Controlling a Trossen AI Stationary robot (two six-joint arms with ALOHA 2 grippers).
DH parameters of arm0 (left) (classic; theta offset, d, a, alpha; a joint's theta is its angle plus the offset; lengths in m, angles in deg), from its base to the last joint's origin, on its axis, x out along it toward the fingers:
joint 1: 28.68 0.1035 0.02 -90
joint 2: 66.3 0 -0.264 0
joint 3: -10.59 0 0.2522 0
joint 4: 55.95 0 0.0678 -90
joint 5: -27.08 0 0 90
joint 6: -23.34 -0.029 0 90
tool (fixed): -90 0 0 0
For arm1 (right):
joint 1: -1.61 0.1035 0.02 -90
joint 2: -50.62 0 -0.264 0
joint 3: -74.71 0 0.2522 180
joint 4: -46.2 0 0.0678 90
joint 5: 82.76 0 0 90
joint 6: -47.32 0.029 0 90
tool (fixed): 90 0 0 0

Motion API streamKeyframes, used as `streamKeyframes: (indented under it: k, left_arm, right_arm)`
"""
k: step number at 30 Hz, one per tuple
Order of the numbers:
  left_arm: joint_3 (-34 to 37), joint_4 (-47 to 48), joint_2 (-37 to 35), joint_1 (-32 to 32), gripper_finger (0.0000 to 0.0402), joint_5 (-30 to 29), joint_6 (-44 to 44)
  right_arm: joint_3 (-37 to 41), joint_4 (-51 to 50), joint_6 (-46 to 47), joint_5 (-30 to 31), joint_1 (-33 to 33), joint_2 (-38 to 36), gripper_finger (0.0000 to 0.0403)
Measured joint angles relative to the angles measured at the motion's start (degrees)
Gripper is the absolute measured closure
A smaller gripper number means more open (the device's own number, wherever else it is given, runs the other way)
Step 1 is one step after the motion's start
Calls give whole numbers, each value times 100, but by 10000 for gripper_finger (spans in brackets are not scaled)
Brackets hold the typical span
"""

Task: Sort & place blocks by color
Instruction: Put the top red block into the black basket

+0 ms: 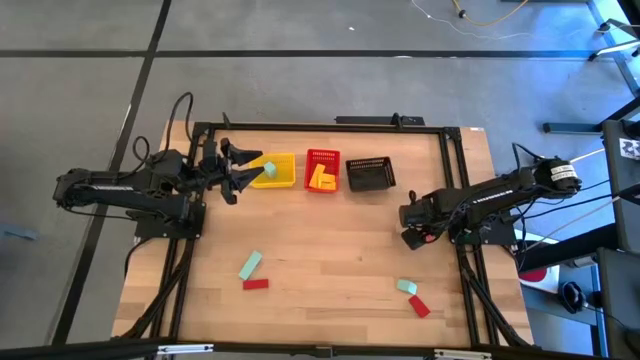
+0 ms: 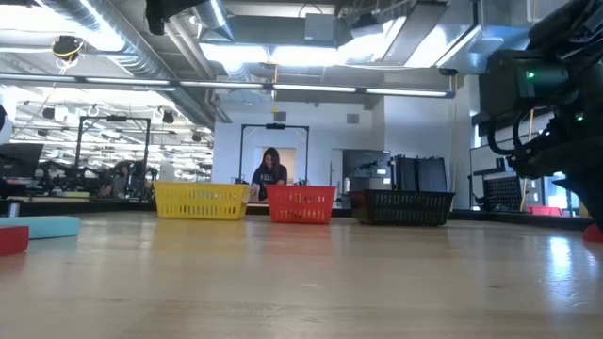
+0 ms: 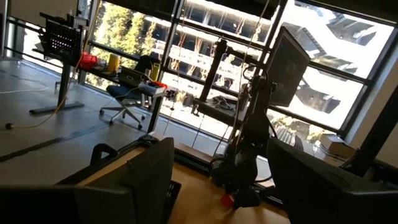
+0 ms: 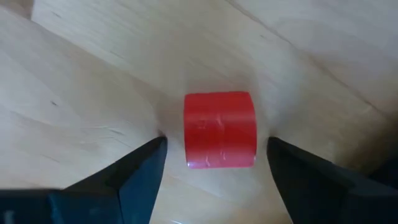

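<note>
While the left gripper [image 1: 250,168] gapes at the yellow basket [image 1: 281,180], the right gripper [image 4: 214,158] straddles, spread, a red block [image 4: 219,129].

Left pincer [image 1: 243,166] open beside yellow basket [image 1: 284,180]; teal block [image 1: 268,168] inside; right pincer [image 1: 413,226] over table [image 1: 330,250].

The small flat red block [image 2: 11,239] was cut off by the low view's edge. The dark right gripper's [image 1: 413,226] fingers were too small to be judged from above.
</note>
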Motion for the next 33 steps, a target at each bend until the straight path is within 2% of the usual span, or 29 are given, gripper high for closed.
streamKeyframes:
  k: [13,16,18,21,24,27,33]
  left_arm:
    - [0,0,0,-2,152,0,0]
    - [0,0,0,-2,152,2,0]
    - [0,0,0,-2,152,2,0]
    - [0,0,0,-2,152,4,0]
    - [0,2,0,-2,152,13,0]
    - [-2,4,2,-2,152,40,0]
    - [-2,7,0,-4,152,63,0]
  right_arm:
    - [13,67,-272,215,7,8,209]
    - [-19,61,-283,271,7,15,246]
    - [-168,-106,-452,355,8,35,272]
    - [-701,-650,-862,822,-8,-36,272]
    - [-1297,-588,-1407,1230,6,-274,272]
    - [-1730,457,-2247,1681,-90,-624,272]
    - [-1781,3368,-3834,1554,-656,-1249,272]
